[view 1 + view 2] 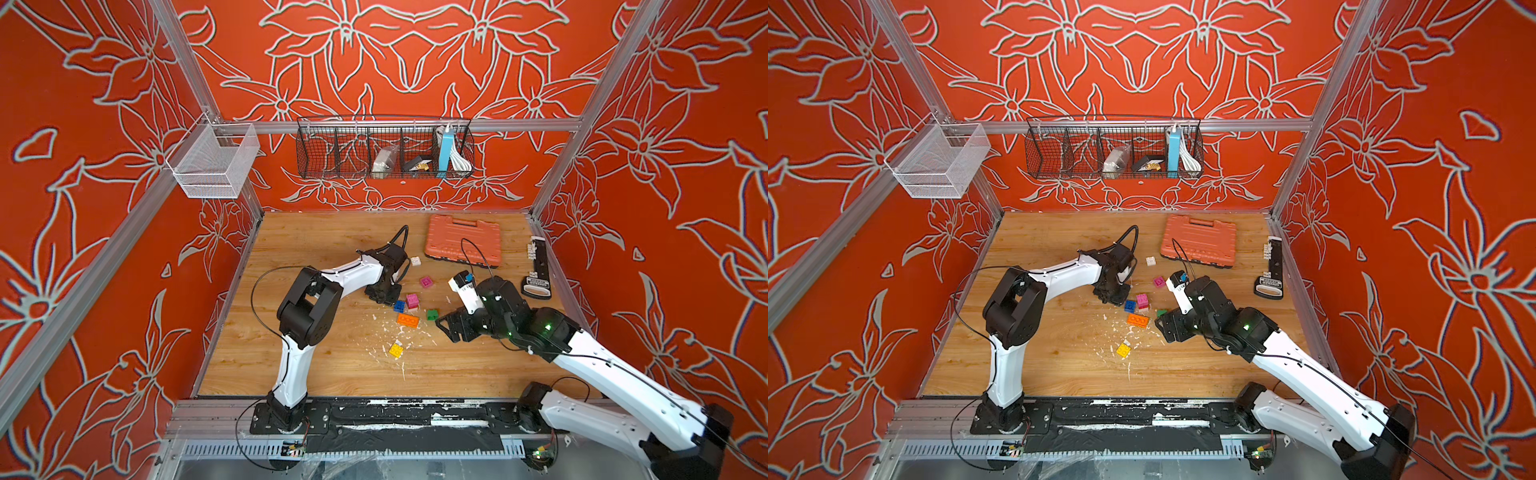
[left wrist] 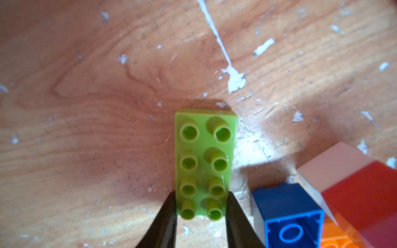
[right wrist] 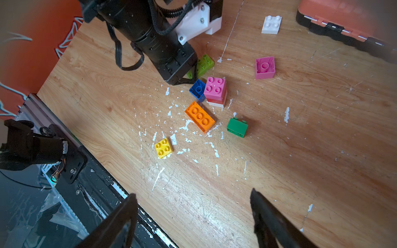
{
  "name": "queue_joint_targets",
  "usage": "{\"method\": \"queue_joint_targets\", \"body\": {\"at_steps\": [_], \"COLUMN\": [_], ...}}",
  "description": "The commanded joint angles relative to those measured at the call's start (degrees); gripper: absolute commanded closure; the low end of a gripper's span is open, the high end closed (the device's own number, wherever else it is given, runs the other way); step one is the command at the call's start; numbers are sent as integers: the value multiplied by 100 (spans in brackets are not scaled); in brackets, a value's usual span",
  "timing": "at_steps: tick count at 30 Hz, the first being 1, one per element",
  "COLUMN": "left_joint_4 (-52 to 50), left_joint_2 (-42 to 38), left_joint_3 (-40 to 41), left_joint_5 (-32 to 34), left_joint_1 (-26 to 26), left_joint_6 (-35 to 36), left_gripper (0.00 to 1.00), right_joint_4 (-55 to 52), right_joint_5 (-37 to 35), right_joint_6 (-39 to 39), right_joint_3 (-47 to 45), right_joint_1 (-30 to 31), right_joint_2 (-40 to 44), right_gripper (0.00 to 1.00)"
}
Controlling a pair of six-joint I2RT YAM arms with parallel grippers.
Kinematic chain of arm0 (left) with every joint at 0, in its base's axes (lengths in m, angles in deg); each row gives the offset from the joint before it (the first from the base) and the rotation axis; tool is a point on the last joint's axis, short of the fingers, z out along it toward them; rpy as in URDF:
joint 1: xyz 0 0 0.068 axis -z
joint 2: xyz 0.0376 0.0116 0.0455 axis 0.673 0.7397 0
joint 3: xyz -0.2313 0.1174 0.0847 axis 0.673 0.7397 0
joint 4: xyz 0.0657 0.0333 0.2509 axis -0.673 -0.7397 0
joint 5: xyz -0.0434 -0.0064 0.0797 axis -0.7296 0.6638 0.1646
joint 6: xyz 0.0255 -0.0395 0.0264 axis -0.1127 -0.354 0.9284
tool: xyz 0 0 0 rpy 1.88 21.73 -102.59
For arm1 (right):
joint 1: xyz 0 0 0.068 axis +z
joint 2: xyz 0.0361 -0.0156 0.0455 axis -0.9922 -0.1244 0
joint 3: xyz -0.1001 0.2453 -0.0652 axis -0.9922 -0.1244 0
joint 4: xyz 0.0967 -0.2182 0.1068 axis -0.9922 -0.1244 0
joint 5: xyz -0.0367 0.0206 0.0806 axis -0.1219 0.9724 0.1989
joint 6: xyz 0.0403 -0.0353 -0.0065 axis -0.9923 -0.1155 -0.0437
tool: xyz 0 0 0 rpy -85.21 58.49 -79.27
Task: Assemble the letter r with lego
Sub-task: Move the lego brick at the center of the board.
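Bench (image 1: 332, 374) is flecked wood, red walls (image 1: 83, 208) close; we see left fingers (image 2: 163, 221) clamping lime brick (image 2: 204, 154), right fingers (image 3: 120, 225) apart.

White arms (image 1: 357, 270), black joints (image 1: 305, 309)

Lime brick (image 2: 204, 163), blue brick (image 3: 198, 89), pink brick (image 3: 214, 87), orange brick (image 3: 199, 117), green brick (image 3: 237, 126), yellow brick (image 3: 163, 147), magenta brick (image 3: 264, 67), white brick (image 3: 271, 24), wood-grain table (image 3: 300, 150), red walls (image 1: 83, 208) with grey flower outlines

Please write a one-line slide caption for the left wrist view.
Left gripper shut on one end of a lime brick lying studs-up on the wooden table.
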Motion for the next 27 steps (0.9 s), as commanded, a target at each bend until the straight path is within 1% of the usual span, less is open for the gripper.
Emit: {"method": "queue_joint_targets", "body": {"at_steps": [1, 3, 7, 11, 14, 16, 18, 22, 23, 24, 25, 27], "left_joint_4": [-88, -116, -288, -363, -387, -241, -185, -103, -74, -66, -65, -36], "left_joint_2": [-210, -453, -824, -1176, -1388, -1516, -1593, -1809, -1908, -2005, -2143, -2484], "left_joint_3": [549, 807, 1230, 1638, 1878, 2013, 2034, 2026, 2035, 2036, 2043, 2078], "left_joint_5": [353, 720, 1142, 1313, 1355, 1300, 1299, 1282, 1282, 1301, 1332, 1410], "left_joint_1": [86, 160, 409, 857, 1124, 1253, 1331, 1346, 1346, 1346, 1349, 1336], "left_joint_6": [-904, -1661, -3018, -4229, -5004, -5283, -5416, -5372, -5340, -5307, -5255, -5084], "left_gripper": [68, 69, 70, 70, 70, 70, 68, 57, 54, 47, 37, 27], "right_joint_4": [-172, -205, -210, -259, -327, -340, -298, -78, -30, 20, 71, 160], "right_joint_5": [-275, -401, -460, -685, -950, -1113, -1233, -1273, -1298, -1316, -1338, -1344], "right_joint_6": [-245, -349, -414, -427, -538, -643, -724, -728, -716, -692, -662, -621], "right_joint_3": [-62, -60, -89, -69, -61, -105, -149, -181, -179, -175, -174, -149], "right_joint_1": [-47, -44, -39, -45, -41, -46, -42, -39, -39, -46, -41, -40], "right_joint_2": [59, 13, -137, -273, -308, -287, -235, -116, -86, -52, -26, -14], "right_gripper": [16, 16, 16, 16, 17, 17, 18, 18, 18, 17, 17, 16]}}
